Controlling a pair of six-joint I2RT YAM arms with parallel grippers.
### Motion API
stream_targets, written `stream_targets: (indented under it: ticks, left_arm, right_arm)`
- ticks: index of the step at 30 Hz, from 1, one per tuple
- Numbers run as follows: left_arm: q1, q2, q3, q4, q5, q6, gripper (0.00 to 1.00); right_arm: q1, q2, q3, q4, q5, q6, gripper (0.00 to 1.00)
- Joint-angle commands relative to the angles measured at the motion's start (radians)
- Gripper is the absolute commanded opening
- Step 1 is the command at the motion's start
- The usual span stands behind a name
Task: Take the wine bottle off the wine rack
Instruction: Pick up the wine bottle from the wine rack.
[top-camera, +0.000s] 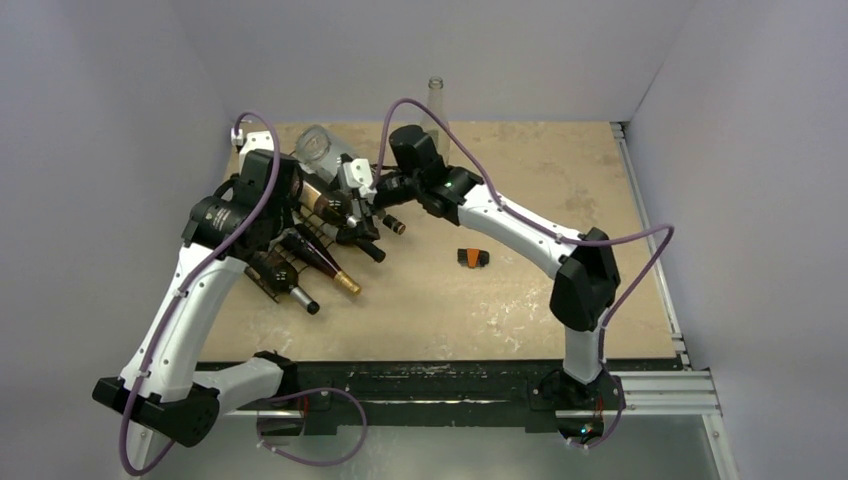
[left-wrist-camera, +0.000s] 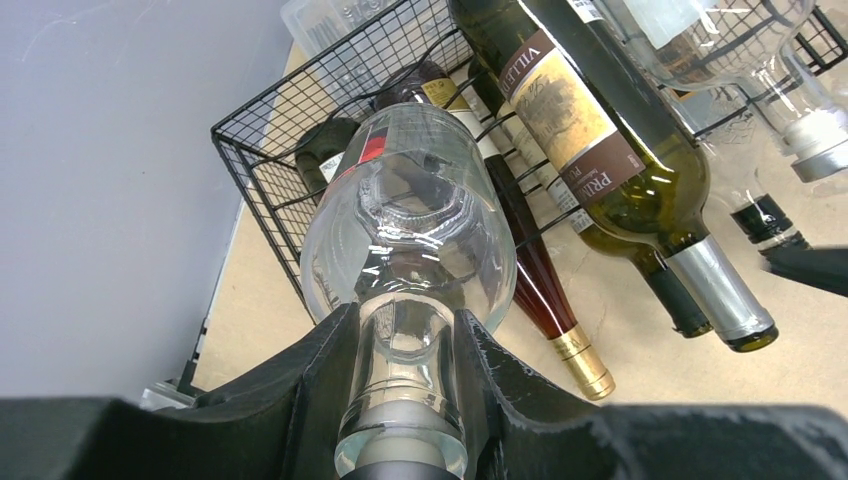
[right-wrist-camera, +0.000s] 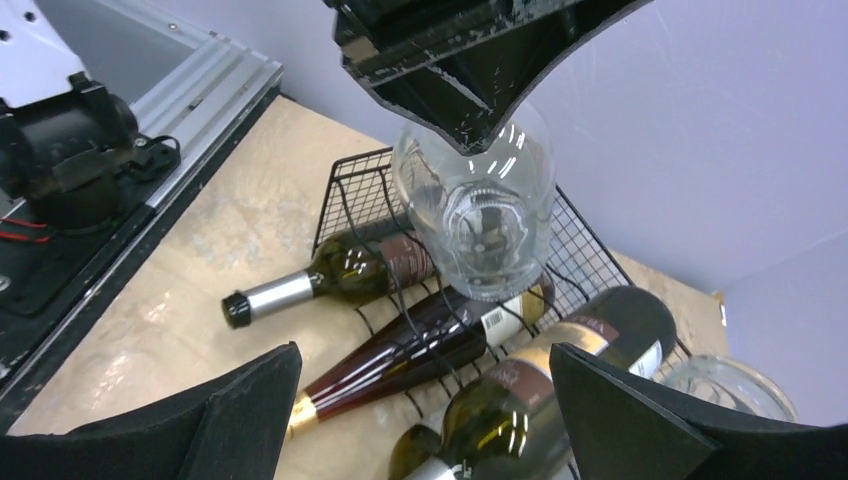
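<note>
Two grippers work at the wine rack (left-wrist-camera: 288, 112), which sits at the far left of the table (top-camera: 520, 300), close to the left wall. Your left gripper (left-wrist-camera: 403, 385) is clamped on the neck of the clear, empty wine bottle (left-wrist-camera: 405, 230), with one black finger on each side of the glass. That bottle hangs over the rack's mesh end, its body above a dark bottle with a red label (left-wrist-camera: 325, 148). From your right wrist view you see its body from the side, and you cannot tell whether it touches the wires. Your right gripper (right-wrist-camera: 425, 425) has its fingers spread wide and holds nothing, over the rack's right side and facing the bottles. On the rack's wavy wires lie a dark green bottle (left-wrist-camera: 590, 150) with a cream and brown label, a slim reddish bottle (left-wrist-camera: 540, 295) with a gold cap, and a second clear bottle (left-wrist-camera: 730, 50). A small orange and black object (top-camera: 472, 257) lies on the table, well apart to the right.
</note>
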Motion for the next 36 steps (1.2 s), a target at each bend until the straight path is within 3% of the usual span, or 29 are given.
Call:
stream_targets:
  ticks: [1,7,17,25,36]
  left_arm:
    - [0.003,-0.060,0.021,0.081,0.012,-0.018,0.00]
    - [0.003,-0.072,0.008,0.095,0.019,-0.014,0.00]
    - [0.003,-0.094,0.012,0.100,0.056,-0.018,0.00]
    - [0.003,-0.122,0.034,0.071,0.106,-0.031,0.00]
    - [-0.002,-0.156,0.094,0.007,0.198,-0.071,0.00]
  right_arm:
    - [0.029,0.072,0.049,0.242,-0.044,0.084,0.99]
    - [0.067,0.197,0.063,0.528,0.013,0.312,0.99]
    - [0.127,0.316,0.125,0.679,0.166,0.431,0.99]
    - [0.138,0.295,0.129,0.694,0.200,0.439,0.99]
    - [0.143,0.182,0.077,0.572,0.201,0.363,0.97]
